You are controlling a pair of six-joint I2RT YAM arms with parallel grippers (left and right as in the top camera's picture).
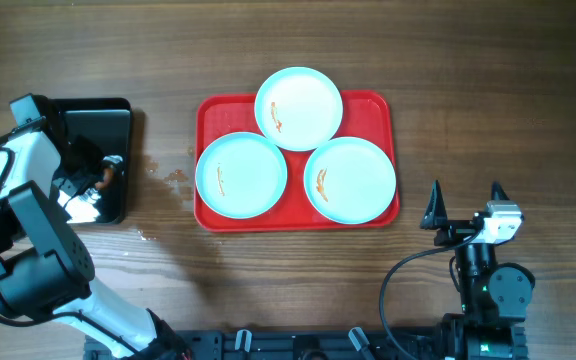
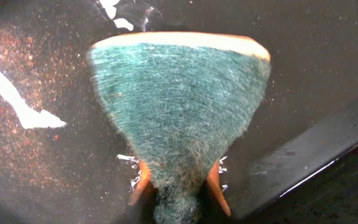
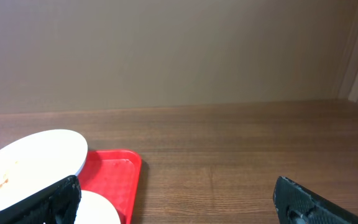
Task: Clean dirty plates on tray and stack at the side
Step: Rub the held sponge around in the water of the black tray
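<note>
Brown wooden table [image 1: 468, 80] carries the tray [image 1: 213, 110] at its middle, with a black bin [image 1: 108, 125] near the left edge.

All three plates lie on the tray, none stacked beside it. The far plate [image 1: 299, 108] sits at the tray's far edge, overhanging it a little. The left plate [image 1: 240, 176] is by the near left corner and the right plate [image 1: 350, 180] by the near right corner. The far plate overlaps the rims of the other two. Each has a small orange smear [image 1: 276, 118] on its whitish centre, so by the look of it no plate has been cleaned.

Down in the bin, the left gripper [image 1: 103, 172] is pinched tight on a green sponge [image 2: 179, 106]. The wrist view shows the jaws squeezing its near end, the rest fanning out over the bin's wet black floor. The right gripper [image 1: 465, 205] rests by the table's near right edge, well apart from the tray, its jaws wide and holding nothing.

I judge the task to be at its opening step: the cleaning tool is only just gripped. Wiping each plate and stacking all three at the side remain to be done.
</note>
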